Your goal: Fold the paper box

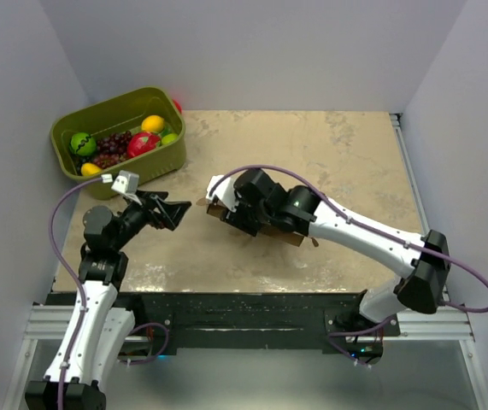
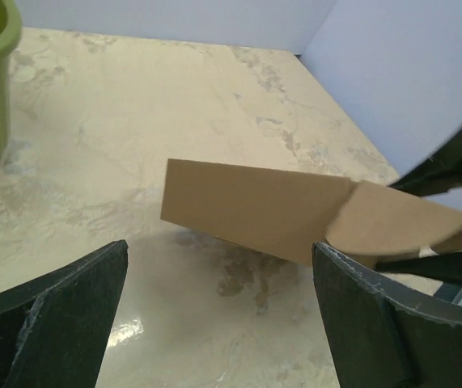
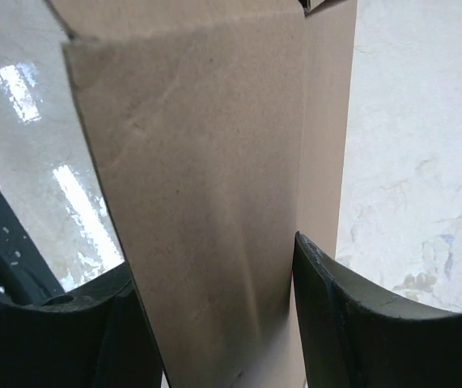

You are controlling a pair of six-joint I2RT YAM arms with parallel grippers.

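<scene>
A beige, marble-patterned table (image 1: pixel 329 154) with darker mottling stands enclosed by plain pale lavender-grey walls (image 1: pixel 252 51) at the back and on both sides. Its glossy top throws back bright patches of light (image 3: pixel 20 81). A black strip (image 1: pixel 252 307) and aluminium rails (image 1: pixel 449 323) run along its near edge.

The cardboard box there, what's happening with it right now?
The right gripper is clamped on the paper box, holding it near the middle of the table. The left gripper is wide open and faces the box from the side without touching it. A green bin of toy fruit sits at the far left corner, away from both arms.
</scene>
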